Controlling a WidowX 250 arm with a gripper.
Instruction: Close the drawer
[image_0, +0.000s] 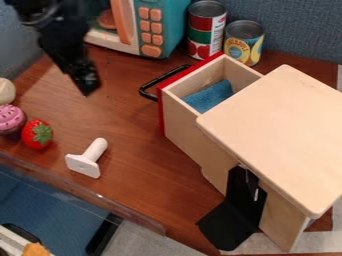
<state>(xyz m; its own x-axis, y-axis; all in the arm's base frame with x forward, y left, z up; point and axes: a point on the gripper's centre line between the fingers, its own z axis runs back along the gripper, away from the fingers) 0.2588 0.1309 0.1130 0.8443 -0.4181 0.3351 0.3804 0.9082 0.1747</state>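
Note:
The gripper (85, 80) hangs at the upper left above the wooden table, pointing down, to the left of the drawer's black handle (151, 86) and apart from it. How its fingers stand is unclear. The drawer (184, 131) is pulled out toward the upper left of its light wooden cabinet (277, 132). It has a red front, and a blue cloth (211, 96) lies inside it.
A toy microwave (160, 25) and two cans (206, 30) (244, 42) stand behind the drawer. At left are a strawberry (37, 134) and a cupcake (10, 119); a white peg-like piece (87, 159) lies nearer the front edge. A black bracket (234, 212) is beside the cabinet.

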